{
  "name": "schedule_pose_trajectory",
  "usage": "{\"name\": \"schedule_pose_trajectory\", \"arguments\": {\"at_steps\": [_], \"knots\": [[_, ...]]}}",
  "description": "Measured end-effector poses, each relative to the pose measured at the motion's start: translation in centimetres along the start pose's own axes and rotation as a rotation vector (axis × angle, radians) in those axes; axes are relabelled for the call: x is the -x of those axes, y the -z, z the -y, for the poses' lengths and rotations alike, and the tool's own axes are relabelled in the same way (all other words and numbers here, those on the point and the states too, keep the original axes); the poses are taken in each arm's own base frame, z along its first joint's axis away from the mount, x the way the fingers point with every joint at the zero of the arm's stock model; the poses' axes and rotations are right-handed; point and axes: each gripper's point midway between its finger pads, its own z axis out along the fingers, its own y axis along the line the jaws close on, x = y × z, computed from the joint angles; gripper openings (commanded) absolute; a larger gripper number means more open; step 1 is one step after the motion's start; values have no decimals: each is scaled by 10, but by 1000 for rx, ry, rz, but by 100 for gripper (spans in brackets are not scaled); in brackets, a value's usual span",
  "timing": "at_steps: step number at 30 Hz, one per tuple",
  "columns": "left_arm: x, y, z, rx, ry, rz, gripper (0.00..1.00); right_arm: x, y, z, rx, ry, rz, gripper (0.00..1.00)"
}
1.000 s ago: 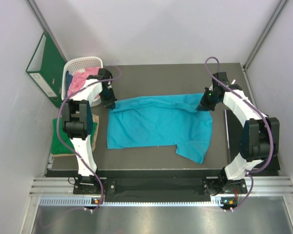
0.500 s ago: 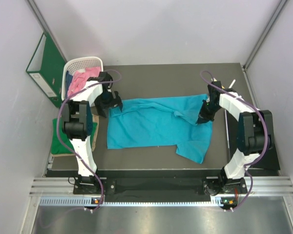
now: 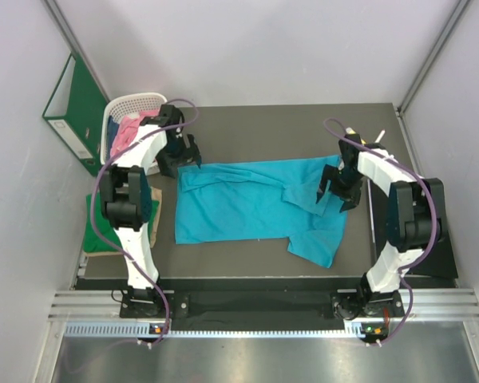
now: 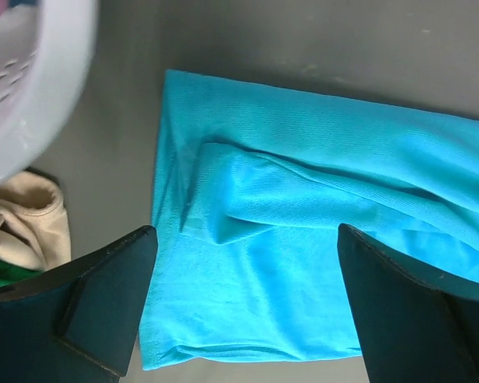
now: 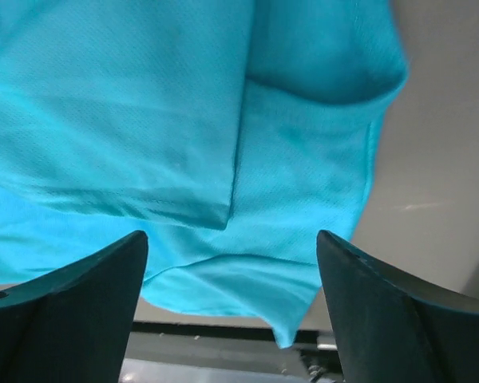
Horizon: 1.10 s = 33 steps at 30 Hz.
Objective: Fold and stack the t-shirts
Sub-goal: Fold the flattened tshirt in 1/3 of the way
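Table (image 3: 263,128) | left end effector (image 4: 243,231), right end effector (image 5: 231,235): spread wide, empty, above teal t-shirt (image 3: 239,211)

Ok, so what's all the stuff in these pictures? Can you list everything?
teal-blue t-shirt: 1, teal-blue, spread across the middle of the table, far edge folded over
pink t-shirt: 1, pink, bundled in the basket
green t-shirt: 1, green, at the table's left edge beside the left arm
basket: 1, white, far left corner of the table
ring binder: 1, green, against the left wall by the basket
tan thing: 1, tan, under the green t-shirt; cannot tell what it is
table: 1, dark grey, under everything
left claw: 1, black, open, above the teal-blue t-shirt's far left corner
right claw: 1, black, open, above its right side
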Motion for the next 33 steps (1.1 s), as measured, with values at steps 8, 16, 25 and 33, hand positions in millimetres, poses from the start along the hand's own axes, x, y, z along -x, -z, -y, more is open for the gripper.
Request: {"name": "schedule_pose_trajectory", "arguments": {"at_steps": [8, 16, 25, 33], "knots": [[-3, 17, 54, -83, -201, 58, 89, 50, 31, -23, 37, 61, 171, 93], [-9, -14, 106, -149, -371, 35, 7, 86, 15, -52, 82, 92, 220, 93], [-4, -69, 104, -128, -397, -28, 0, 86, 0, -64, 105, 99, 196, 92], [-4, -70, 105, -137, -407, -30, 0, 88, 2, -68, 119, 93, 204, 92]]}}
